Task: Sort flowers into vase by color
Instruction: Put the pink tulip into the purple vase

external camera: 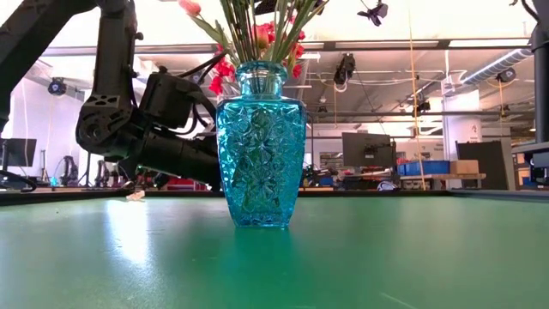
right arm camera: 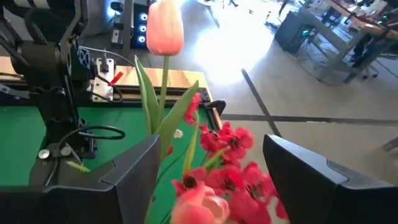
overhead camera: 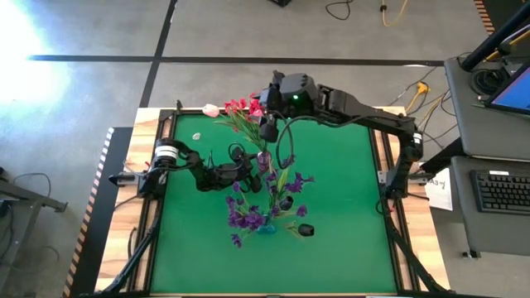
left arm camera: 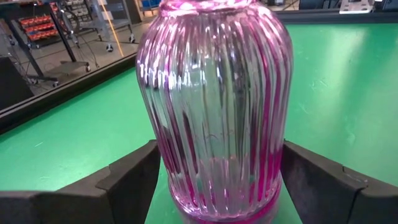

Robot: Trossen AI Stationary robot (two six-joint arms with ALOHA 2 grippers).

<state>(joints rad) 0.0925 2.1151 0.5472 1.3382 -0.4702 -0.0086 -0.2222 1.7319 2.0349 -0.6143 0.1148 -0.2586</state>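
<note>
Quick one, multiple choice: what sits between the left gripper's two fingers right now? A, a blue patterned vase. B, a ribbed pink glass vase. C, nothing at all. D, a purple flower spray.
B: in the left wrist view the ribbed pink glass vase fills the gap between the left gripper's dark fingers, standing on the green table; whether they press it is unclear.

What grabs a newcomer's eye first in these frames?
Probably the blue cut-glass vase standing on the green table, with purple flower sprays spilling over it in the high view. Next, the ribbed pink glass vase between the open fingers of the left gripper, filling the left wrist view. Above it, the right gripper stands open around the red blooms and a pale pink tulip bud.
</note>
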